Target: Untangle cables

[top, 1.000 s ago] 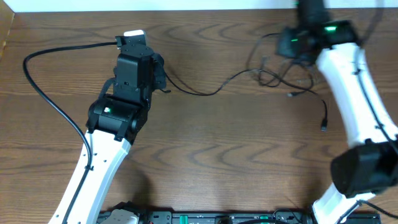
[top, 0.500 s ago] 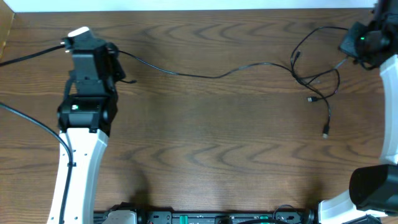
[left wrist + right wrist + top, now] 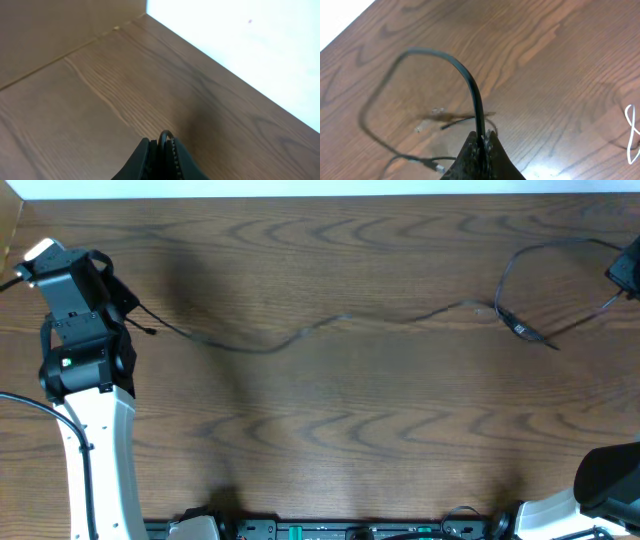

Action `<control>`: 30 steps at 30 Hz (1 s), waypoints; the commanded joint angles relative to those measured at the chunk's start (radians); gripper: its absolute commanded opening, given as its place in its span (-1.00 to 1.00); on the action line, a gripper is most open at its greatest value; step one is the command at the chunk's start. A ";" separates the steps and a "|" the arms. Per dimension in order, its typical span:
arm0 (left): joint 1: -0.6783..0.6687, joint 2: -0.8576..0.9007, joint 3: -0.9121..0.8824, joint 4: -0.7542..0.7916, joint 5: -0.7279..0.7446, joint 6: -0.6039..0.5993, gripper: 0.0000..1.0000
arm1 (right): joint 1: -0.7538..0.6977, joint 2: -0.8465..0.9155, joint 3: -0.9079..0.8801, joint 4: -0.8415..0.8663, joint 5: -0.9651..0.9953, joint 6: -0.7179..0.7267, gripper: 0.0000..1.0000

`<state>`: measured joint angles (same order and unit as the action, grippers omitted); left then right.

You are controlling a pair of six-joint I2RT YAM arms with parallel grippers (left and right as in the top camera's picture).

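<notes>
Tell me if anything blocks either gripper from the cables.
Nothing visible does. The left gripper and right gripper are shut on the cables, which stretch across the table between them.

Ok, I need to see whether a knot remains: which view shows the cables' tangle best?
Overhead: the cables run stretched across the table to a small tangle near the right. Right wrist shows a blurred loop and plugs; left wrist only a pinched bit.

Dark wood-grain table point(image 3: 330, 430); white strip point(image 3: 300, 188) along far edge
</notes>
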<state>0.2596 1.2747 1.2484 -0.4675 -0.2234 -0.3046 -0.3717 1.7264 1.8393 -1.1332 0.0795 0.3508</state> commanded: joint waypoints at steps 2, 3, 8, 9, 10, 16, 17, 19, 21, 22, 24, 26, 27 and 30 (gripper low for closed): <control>0.000 -0.001 0.006 0.010 -0.011 -0.013 -0.74 | 0.005 -0.027 0.022 0.001 0.014 -0.035 -0.98; 0.002 -0.001 0.006 0.014 -0.047 -0.012 -0.69 | 0.004 -0.027 0.022 -0.001 0.039 -0.039 -0.98; 0.064 -0.002 0.006 0.012 -0.126 -0.018 -0.67 | -0.013 -0.027 0.022 -0.021 0.124 -0.044 -0.98; 0.077 -0.001 0.006 0.012 -0.126 -0.048 -0.67 | -0.014 -0.027 0.022 -0.018 0.124 -0.041 -0.98; 0.088 -0.001 0.006 0.011 -0.122 -0.079 -0.67 | -0.014 -0.027 0.022 -0.017 0.123 -0.041 -0.98; 0.101 -0.001 0.006 -0.011 0.060 -0.102 -0.67 | 0.005 -0.027 0.022 -0.023 0.023 -0.046 -0.98; 0.096 -0.001 0.005 -0.020 0.117 -0.106 -0.67 | 0.020 -0.027 0.022 -0.023 0.001 -0.046 -0.98; 0.087 -0.001 0.006 -0.034 0.174 -0.116 -0.67 | 0.043 -0.027 0.022 -0.023 -0.030 -0.046 -0.98; 0.068 -0.001 0.005 -0.055 0.236 -0.117 -0.66 | 0.069 -0.027 0.022 -0.018 -0.041 -0.047 -0.98; 0.057 -0.001 0.005 -0.064 0.265 -0.117 -0.66 | 0.081 -0.027 0.022 -0.013 -0.041 -0.052 -0.98; 0.027 -0.001 0.004 -0.079 0.314 -0.116 -0.54 | 0.100 -0.027 0.022 0.002 -0.041 -0.070 -0.98; -0.008 -0.001 0.001 -0.085 0.321 -0.116 -0.49 | 0.104 -0.027 0.022 0.016 -0.037 -0.078 -0.98; -0.040 -0.001 0.000 -0.087 0.321 -0.107 -0.46 | 0.103 -0.027 0.022 0.031 -0.024 -0.077 -0.98; -0.125 -0.001 -0.001 -0.089 0.320 -0.092 -0.37 | 0.089 -0.027 0.026 0.058 0.045 -0.077 -0.98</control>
<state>0.2096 1.2747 1.2484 -0.5526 0.0555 -0.4156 -0.2691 1.7264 1.8393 -1.0916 0.0578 0.2943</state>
